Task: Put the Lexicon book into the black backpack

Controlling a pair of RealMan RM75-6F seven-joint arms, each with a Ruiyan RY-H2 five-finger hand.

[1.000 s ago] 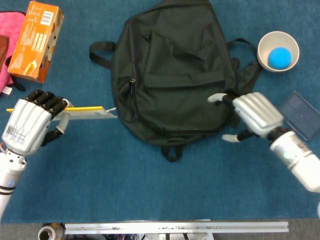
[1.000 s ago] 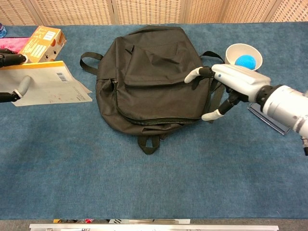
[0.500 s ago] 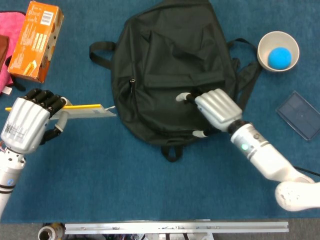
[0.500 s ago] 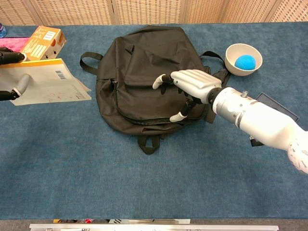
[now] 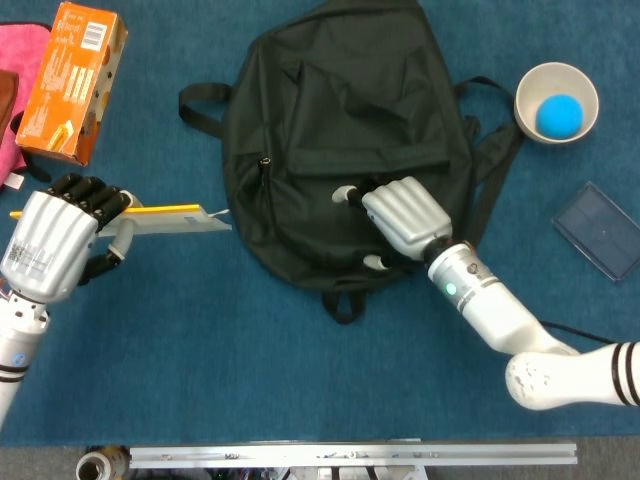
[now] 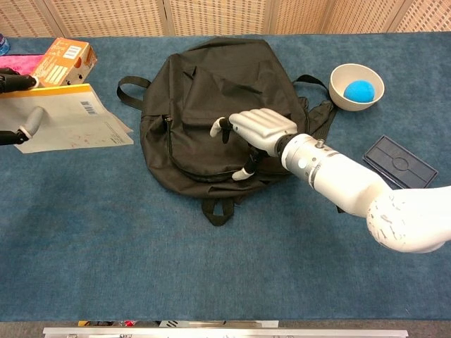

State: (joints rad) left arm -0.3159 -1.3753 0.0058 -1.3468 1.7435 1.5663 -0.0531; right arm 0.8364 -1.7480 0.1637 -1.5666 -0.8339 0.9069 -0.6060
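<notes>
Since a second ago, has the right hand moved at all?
Yes. The right hand has swept leftward, away from the white bowl, and now sits over the middle of the black backpack.

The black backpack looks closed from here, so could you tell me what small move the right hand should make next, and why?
Probably slide the right hand left to the zipper pull and pinch it. The black backpack lies flat with its zipper closed, while the left hand already holds the Lexicon book beside it, so the book has no opening to enter yet.

right hand (image 6: 259,128) rests spread on the black backpack (image 6: 211,105).
</notes>
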